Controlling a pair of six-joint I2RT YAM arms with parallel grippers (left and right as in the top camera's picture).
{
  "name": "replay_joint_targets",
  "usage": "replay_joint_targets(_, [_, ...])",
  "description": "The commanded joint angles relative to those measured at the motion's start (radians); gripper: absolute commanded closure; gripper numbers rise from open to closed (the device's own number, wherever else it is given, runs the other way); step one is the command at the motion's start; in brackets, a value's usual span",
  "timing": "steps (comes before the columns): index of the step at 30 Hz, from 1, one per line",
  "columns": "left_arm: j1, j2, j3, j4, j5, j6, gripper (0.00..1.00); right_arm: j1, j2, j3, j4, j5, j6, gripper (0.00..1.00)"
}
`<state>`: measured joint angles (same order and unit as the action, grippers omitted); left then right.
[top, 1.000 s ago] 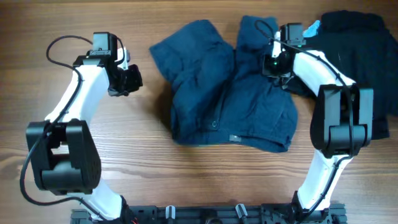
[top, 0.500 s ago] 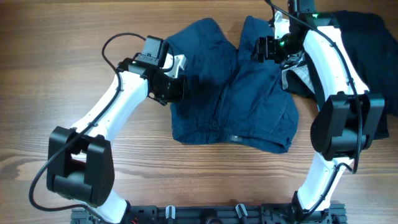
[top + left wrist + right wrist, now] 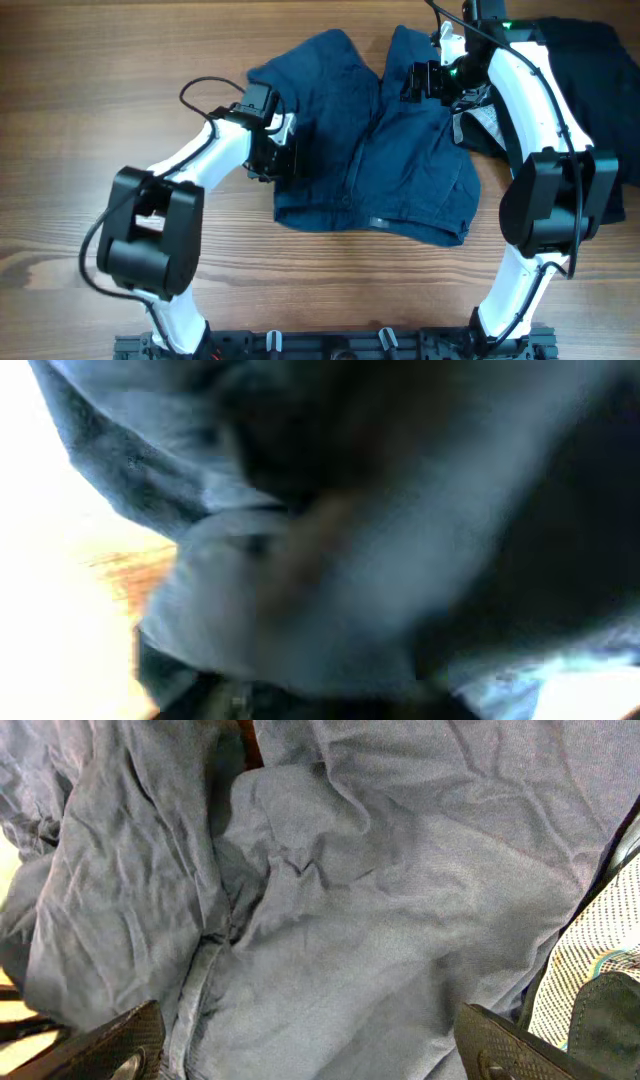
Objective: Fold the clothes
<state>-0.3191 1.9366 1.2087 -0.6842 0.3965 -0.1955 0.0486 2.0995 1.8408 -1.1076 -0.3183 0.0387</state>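
Observation:
Crumpled dark blue shorts (image 3: 380,150) lie spread on the wooden table, waistband toward the front. My left gripper (image 3: 280,160) is pressed against the shorts' left edge. The left wrist view is a blur of blue fabric (image 3: 400,510) right against the lens, so the jaws do not show. My right gripper (image 3: 415,80) hovers over the shorts' upper right part. In the right wrist view it (image 3: 320,1055) stands wide open above the cloth (image 3: 380,920), with nothing between its fingertips (image 3: 100,1045).
A black garment (image 3: 590,70) is heaped at the back right corner. A grey mesh cloth (image 3: 482,122) lies between it and the shorts, under the right arm, and shows at the right edge of the right wrist view as the mesh cloth (image 3: 590,970). Bare wood table (image 3: 100,60) lies left.
The left arm swung in from the table's left side to the shorts' left edge. The right gripper opened wide and lifted slightly toward the back.

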Motion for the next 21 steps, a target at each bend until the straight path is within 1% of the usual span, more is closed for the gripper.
replay_joint_targets(1, [-0.006,0.07,-0.012,0.003,-0.074,-0.019,0.88,-0.002,-0.029,0.019,-0.002,-0.023,-0.013,0.06])
replay_joint_targets(2, [-0.006,0.082,-0.012,0.004,-0.124,-0.048,0.96,-0.002,-0.029,0.019,0.0,-0.023,-0.013,0.07])
replay_joint_targets(4, [-0.006,0.092,-0.012,0.004,-0.22,-0.082,0.96,-0.002,-0.029,0.019,0.0,-0.022,-0.013,0.06])
replay_joint_targets(6, [-0.006,0.093,-0.012,0.003,-0.312,-0.082,0.96,-0.002,-0.029,0.019,0.0,-0.02,-0.013,0.06])
replay_joint_targets(9, [-0.002,0.094,-0.012,0.003,-0.502,-0.082,0.96,-0.002,-0.029,0.019,-0.001,-0.02,-0.013,0.06])
replay_joint_targets(10, [0.008,0.095,-0.012,0.006,-0.599,-0.082,0.96,-0.002,-0.029,0.019,-0.002,-0.02,-0.013,0.06])
replay_joint_targets(12, [0.043,0.1,-0.012,0.023,-0.69,-0.077,0.96,-0.002,-0.029,0.019,0.0,-0.02,-0.013,0.06])
replay_joint_targets(13, [0.061,0.105,-0.012,0.035,-0.705,-0.072,0.96,-0.002,-0.029,0.019,-0.001,-0.02,-0.013,0.06])
replay_joint_targets(15, [0.121,0.113,-0.012,0.09,-0.72,-0.031,0.96,-0.002,-0.029,0.019,-0.001,-0.02,-0.013,0.06])
replay_joint_targets(17, [0.206,0.113,-0.012,0.217,-0.798,0.013,0.96,-0.002,-0.029,0.019,0.0,-0.02,-0.013,0.06])
replay_joint_targets(19, [0.273,0.113,-0.012,0.323,-0.862,0.033,0.96,-0.002,-0.029,0.019,-0.001,-0.02,-0.013,0.06])
replay_joint_targets(20, [0.311,0.113,-0.012,0.369,-0.882,0.032,0.92,-0.002,-0.029,0.019,0.0,-0.02,-0.013,0.06])
replay_joint_targets(21, [0.348,0.113,-0.008,0.397,-0.884,0.032,0.8,-0.002,-0.029,0.019,0.0,-0.02,-0.013,0.06])
